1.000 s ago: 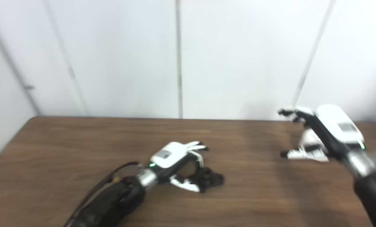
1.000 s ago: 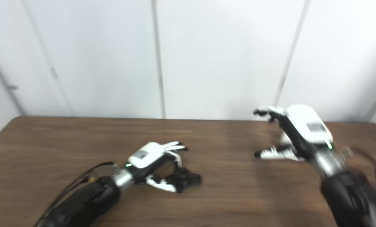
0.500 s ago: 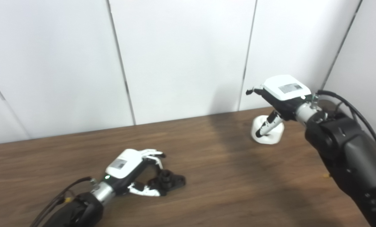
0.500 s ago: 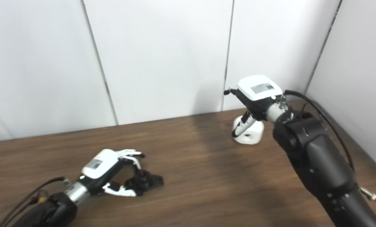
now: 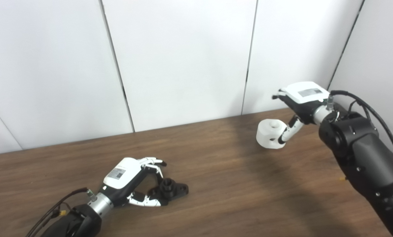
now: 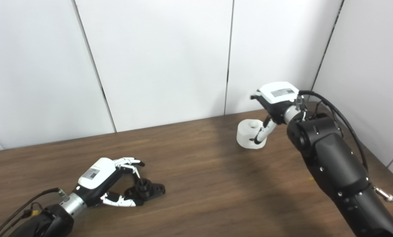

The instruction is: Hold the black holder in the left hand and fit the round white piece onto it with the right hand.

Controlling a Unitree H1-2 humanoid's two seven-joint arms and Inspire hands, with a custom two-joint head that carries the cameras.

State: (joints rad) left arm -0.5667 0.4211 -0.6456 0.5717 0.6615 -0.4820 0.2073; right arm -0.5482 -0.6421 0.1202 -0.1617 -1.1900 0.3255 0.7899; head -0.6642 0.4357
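Note:
The black holder [image 5: 172,190] lies flat on the brown table [image 5: 222,184] at the lower left, its short peg pointing up. My left hand [image 5: 130,179] is wrapped around its left end, fingers [image 5: 153,163] arched over the peg and thumb against the near side. Far right, near the back edge, my right hand [image 5: 298,105] is open beside the round white piece [image 5: 269,134], a thick ring with a hole on top. The piece stands on the table, upright, with the fingers on its right side.
White wall panels [image 5: 183,59] stand right behind the table's back edge, and another wall [image 5: 380,49] closes the right side. My right forearm [image 5: 361,154] lies over the table's right part. Bare wood separates the two hands.
The camera swung right and settled. My right hand moved to the right side of the white piece, still open, and the piece stayed on the table. The left hand stayed on the holder.

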